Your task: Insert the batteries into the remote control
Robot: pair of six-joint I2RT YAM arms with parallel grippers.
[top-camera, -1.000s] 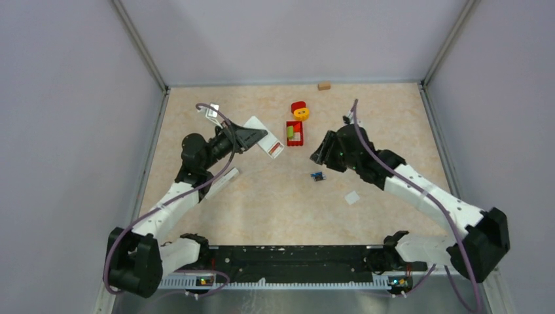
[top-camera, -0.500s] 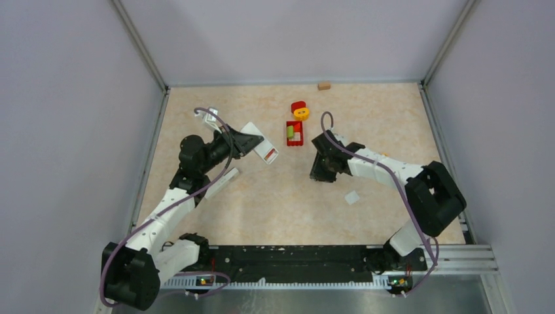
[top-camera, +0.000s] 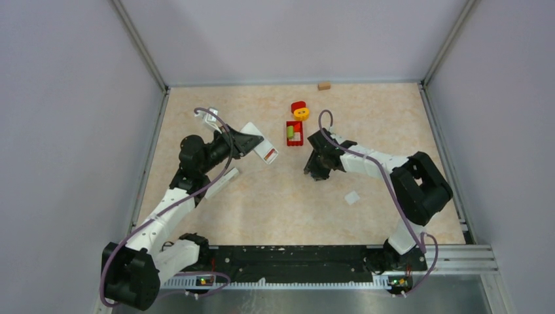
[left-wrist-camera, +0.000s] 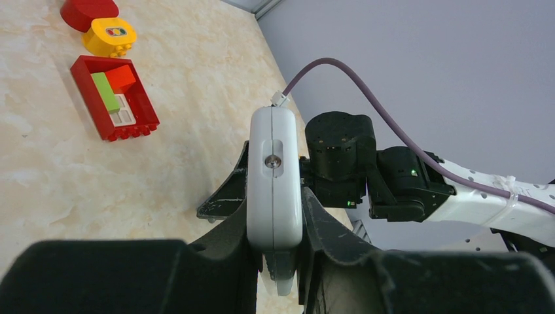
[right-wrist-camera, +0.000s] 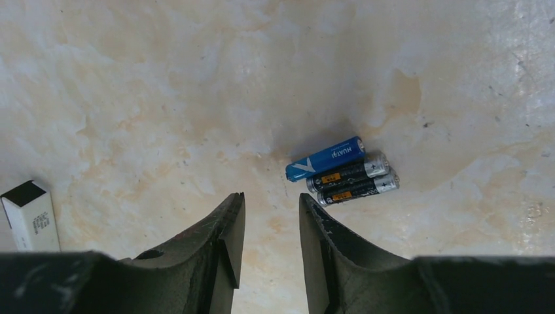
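Swinging in from the right side of the top view, the right arm has folded its elbow up and lowered the right gripper (right-wrist-camera: pixel 269 226) near the middle of the frame, low over the table (right-wrist-camera: pixel 131 98). Its jaws have drawn in to a narrow gap with nothing between them. Over on the left, the other arm has barely shifted.

From where I stand, the batteries (right-wrist-camera: pixel 341 172) lie in the right-centre of the right wrist view, up and to the right of the fingertips and apart from them. One is blue and two are dark, and they lie side by side, touching. In the top view the gripper hides them.

The left gripper (left-wrist-camera: pixel 275 216) is clamped on the remote (left-wrist-camera: pixel 273 163), holding it edge-on and raised in the centre of the left wrist view. The red tray (left-wrist-camera: pixel 129 131) sits on the table in the upper left of that view.

Those cells look light, hard and smooth. Being round, they would likely roll or skid if nudged from the side. I'd say the best hold is across the middle of one barrel, and the blue cell, on the outside of the row, seems the easiest to single out. The narrow jaw gap suits so slim a cell, though closing over the row could catch a neighbour.
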